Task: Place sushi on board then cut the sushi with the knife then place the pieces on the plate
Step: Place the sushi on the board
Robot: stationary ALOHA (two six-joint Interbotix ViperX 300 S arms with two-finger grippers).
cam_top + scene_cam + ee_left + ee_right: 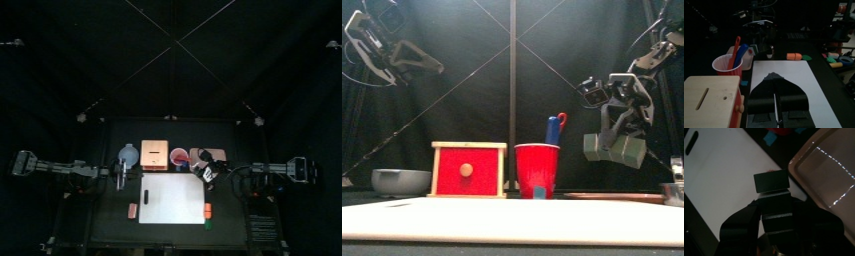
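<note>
Jaws of left gripper [774, 76] pressed together, empty, beside white board [171, 198]. Knives [556, 124] both in red cup [537, 168]. Right gripper [773, 204] pinching sushi roll [771, 182], raised near pink tray [827, 168]. Probably first step: next, lowering onto board, then releasing.

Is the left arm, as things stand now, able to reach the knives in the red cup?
Probably yes: the knives stick up free above the red cup, and the right gripper, holding a sushi piece, hangs aside. The left gripper must open first.
</note>
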